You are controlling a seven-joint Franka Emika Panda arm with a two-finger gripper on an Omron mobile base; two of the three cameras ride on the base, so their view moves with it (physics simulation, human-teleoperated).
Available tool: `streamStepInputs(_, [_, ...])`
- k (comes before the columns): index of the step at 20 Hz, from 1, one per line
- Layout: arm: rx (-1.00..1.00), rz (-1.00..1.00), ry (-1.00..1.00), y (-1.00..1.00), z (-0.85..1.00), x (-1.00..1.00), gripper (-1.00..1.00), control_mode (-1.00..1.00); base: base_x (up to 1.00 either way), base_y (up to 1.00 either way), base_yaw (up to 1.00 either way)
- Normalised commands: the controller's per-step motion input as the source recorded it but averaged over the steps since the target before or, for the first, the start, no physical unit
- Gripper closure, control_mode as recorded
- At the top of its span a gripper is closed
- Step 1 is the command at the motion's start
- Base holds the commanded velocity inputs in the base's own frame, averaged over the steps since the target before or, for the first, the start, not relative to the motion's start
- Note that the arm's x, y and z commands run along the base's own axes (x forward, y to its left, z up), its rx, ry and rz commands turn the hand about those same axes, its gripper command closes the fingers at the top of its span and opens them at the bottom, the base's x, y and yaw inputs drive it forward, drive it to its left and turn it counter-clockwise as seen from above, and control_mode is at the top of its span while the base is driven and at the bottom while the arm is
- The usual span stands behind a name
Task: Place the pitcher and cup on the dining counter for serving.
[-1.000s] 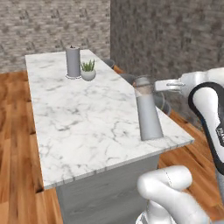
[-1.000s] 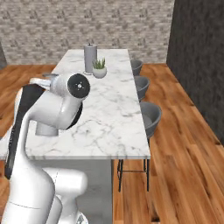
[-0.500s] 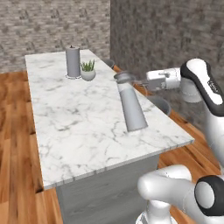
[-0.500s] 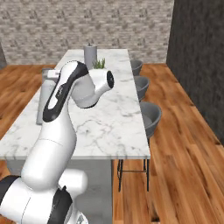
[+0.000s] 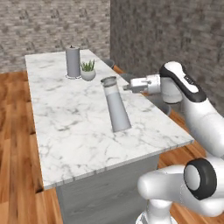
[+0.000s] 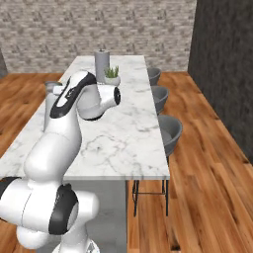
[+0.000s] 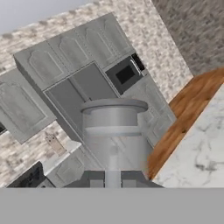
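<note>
Leaning toward eleven o'clock mid-tabletop [image 5: 65, 131], the pitcher [image 5: 115, 107] sits clamped by its handle in the claw [image 5: 127, 86] at three o'clock; releasing now could topple it.

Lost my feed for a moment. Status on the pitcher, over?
Gripper shut on pitcher near its rim. Pitcher tilted over the dining counter. Grey cylinder and potted plant stand side by side at the far end.
</note>
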Motion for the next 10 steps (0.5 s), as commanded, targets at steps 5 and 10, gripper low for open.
streamStepInputs(5, [-0.12,-0.03,-0.09,0.17,-0.43,0.72,1.00,-1.00,0.00,0.00,0.00])
streamStepInputs(10, [-0.09,-0.07,-0.15,0.03,-0.61,0.65,1.00,-1.00,0.00,0.00,0.00])
